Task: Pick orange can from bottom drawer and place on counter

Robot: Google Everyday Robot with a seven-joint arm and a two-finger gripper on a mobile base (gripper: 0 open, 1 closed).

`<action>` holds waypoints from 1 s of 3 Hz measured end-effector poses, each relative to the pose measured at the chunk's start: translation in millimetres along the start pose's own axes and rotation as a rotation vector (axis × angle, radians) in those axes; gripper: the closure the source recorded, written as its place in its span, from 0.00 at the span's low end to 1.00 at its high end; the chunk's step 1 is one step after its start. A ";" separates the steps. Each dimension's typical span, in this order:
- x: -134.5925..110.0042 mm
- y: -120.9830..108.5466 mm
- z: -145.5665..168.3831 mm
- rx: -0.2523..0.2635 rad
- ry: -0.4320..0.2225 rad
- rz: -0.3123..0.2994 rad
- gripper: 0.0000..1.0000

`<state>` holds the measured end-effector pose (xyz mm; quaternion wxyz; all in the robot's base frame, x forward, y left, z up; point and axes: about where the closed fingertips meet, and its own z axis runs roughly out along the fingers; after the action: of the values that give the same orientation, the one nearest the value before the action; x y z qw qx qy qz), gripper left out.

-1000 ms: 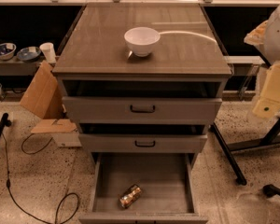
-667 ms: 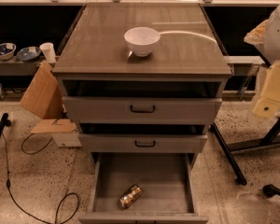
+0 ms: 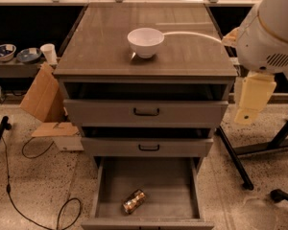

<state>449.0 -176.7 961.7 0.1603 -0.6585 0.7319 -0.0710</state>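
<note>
Pre-grasp — orange can [image 3: 134, 201] lies in the open bottom drawer [image 3: 151, 178]; gripper [image 3: 250, 102] hangs high right, well apart, opening cannot tell. Next — reach down to can.

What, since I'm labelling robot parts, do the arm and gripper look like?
The arm is a bulky rounded white shell with a thin tan seam and a small slotted vent. The gripper, hanging at the right beside the cabinet, is pale cream-yellow and blocky.
</note>
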 end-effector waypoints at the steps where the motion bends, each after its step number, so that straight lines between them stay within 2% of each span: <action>1: -41.3 1.8 48.1 0.008 0.017 -0.168 0.00; 2: -89.8 7.5 128.0 -0.001 0.015 -0.370 0.00; 3: -142.8 31.3 270.1 -0.039 -0.017 -0.650 0.00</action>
<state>519.8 -3.0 718.4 0.1228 -0.8613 0.4831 -0.0988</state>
